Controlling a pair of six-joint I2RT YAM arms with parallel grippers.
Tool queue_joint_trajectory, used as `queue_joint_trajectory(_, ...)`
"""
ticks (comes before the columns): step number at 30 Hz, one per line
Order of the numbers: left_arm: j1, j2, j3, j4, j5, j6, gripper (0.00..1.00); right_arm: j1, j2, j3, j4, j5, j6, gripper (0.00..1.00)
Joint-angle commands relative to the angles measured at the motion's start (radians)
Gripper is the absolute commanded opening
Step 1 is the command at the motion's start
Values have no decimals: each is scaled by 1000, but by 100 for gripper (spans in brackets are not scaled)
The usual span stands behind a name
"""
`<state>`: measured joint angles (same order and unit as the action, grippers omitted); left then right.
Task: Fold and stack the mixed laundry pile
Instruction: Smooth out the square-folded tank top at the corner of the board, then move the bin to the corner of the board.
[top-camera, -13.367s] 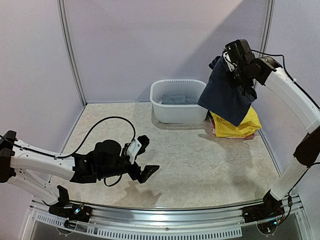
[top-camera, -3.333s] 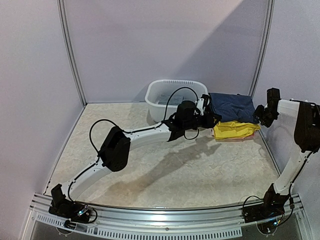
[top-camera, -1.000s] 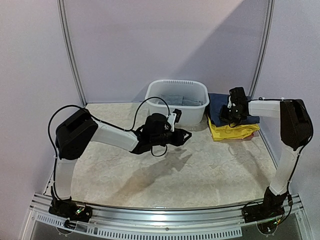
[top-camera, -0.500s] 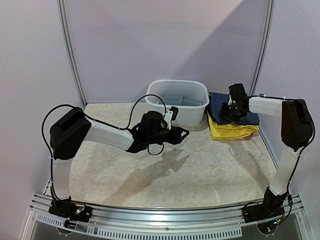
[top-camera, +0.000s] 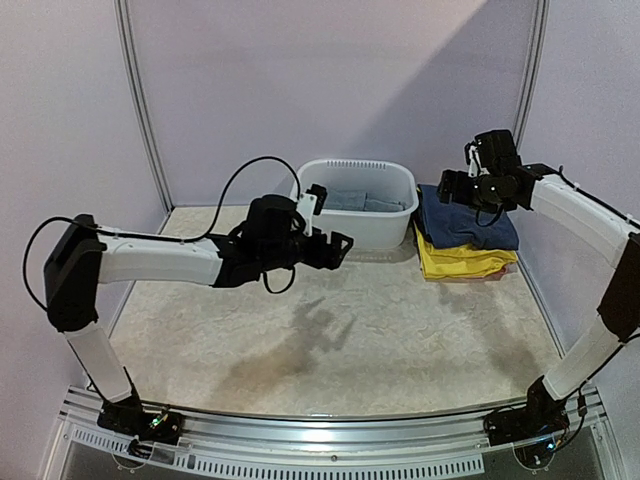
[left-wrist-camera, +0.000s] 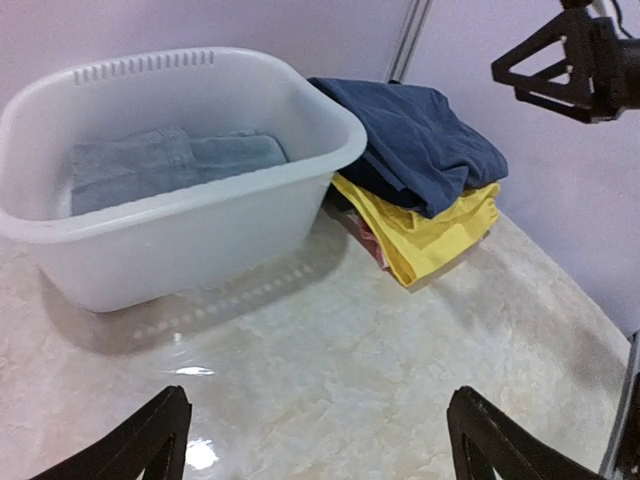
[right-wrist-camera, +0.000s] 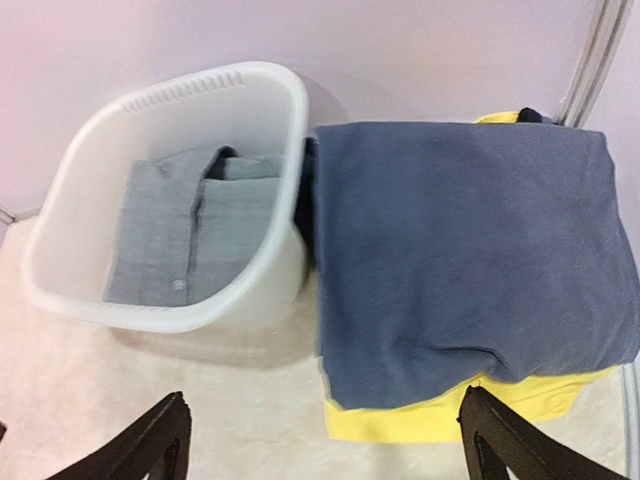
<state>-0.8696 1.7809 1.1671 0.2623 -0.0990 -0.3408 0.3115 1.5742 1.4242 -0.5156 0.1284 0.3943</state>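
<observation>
A folded navy garment (top-camera: 468, 218) (right-wrist-camera: 460, 250) lies on top of a folded yellow one (top-camera: 468, 262) (right-wrist-camera: 430, 428) at the back right of the table. A reddish edge (left-wrist-camera: 368, 240) shows under the yellow garment (left-wrist-camera: 430, 235). A grey garment (top-camera: 350, 199) (right-wrist-camera: 190, 240) lies folded inside the white basin (top-camera: 362, 230). My right gripper (top-camera: 458, 170) (right-wrist-camera: 325, 440) hangs open above the navy garment, touching nothing. My left gripper (top-camera: 332, 237) (left-wrist-camera: 320, 440) is open and empty over the table in front of the basin (left-wrist-camera: 200, 240).
The basin (right-wrist-camera: 180, 95) stands against the back wall, touching the stack's left side. Purple walls with metal posts (top-camera: 140, 110) close in the table on three sides. A metal rail (top-camera: 320, 425) runs along the near edge.
Both grippers have opened wide. The right gripper has let go of the navy garment and moved lower. The left gripper has moved forward, toward the basin.
</observation>
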Motion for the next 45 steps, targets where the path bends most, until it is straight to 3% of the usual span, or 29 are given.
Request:
queue_joint_trajectory(1,13,-138,-57,-175,-196,97,93,62,-108,-35,13,-10,-54,99)
queue_joint_trajectory(6,14,-302,-138,-279,-367,135,99,108,-224,-121,81,-90,-76,99)
queue_joint_trajectory(12,16,-516,-281,-370,-513,144,99,122,-347,-267,173,-167,-66,99)
queue_joint_trajectory(19,18,-729,-399,-525,-578,46,100,123,-406,-356,260,-181,-71,99)
queue_joint_trajectory(25,18,-869,-487,-629,-563,-39,100,122,-216,-185,230,-247,-92,99)
queue_joint_trajectory(30,37,-887,-528,-587,-546,-45,100,122,27,78,141,-291,-103,99)
queue_joint_trajectory(36,143,-720,-397,-547,-366,-24,99,122,335,431,-15,-296,-89,97)
queue_joint_trajectory(39,170,-614,-314,-541,-310,1,98,127,433,471,-6,-410,-100,93)
queue_joint_trajectory(42,186,-534,-262,-520,-253,10,96,141,489,509,-11,-498,-193,93)
queue_joint_trajectory(45,191,-483,-238,-507,-210,11,94,152,582,618,-96,-486,-326,95)
